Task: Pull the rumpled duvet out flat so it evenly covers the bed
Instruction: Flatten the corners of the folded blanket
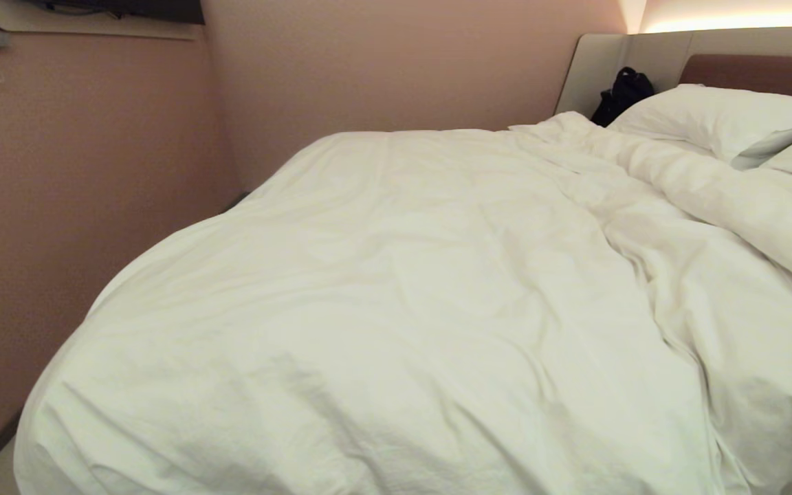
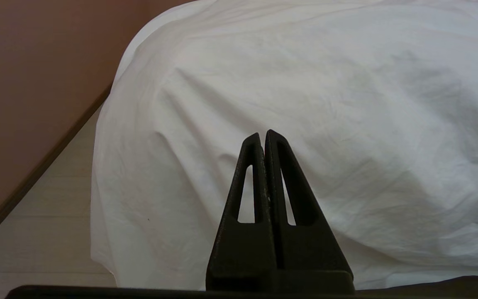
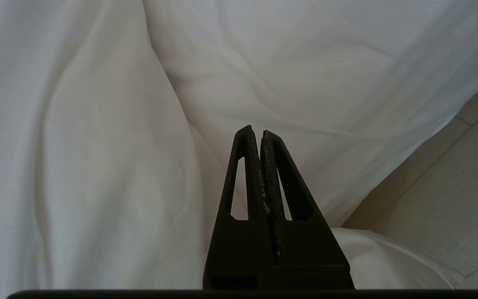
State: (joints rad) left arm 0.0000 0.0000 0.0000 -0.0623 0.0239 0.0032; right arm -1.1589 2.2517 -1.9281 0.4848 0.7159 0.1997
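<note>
The white duvet (image 1: 396, 295) lies over nearly the whole bed, smooth on the left half and bunched into long folds along the right side toward the headboard (image 1: 753, 72). Neither arm shows in the head view. In the left wrist view my left gripper (image 2: 262, 133) is shut and empty, held off the duvet (image 2: 305, 104) where it drapes over the bed's near corner. My right gripper (image 3: 257, 130) is also shut with nothing in it, pointing at hanging folds of the duvet (image 3: 110, 145) beside the floor.
Two white pillows (image 1: 719, 117) lean at the headboard, a black bag (image 1: 621, 93) beside them. A pink wall (image 1: 59, 206) runs close along the bed's left side, leaving a narrow strip of floor (image 2: 44, 232). Pale floor tiles (image 3: 450, 199) lie right of the bed.
</note>
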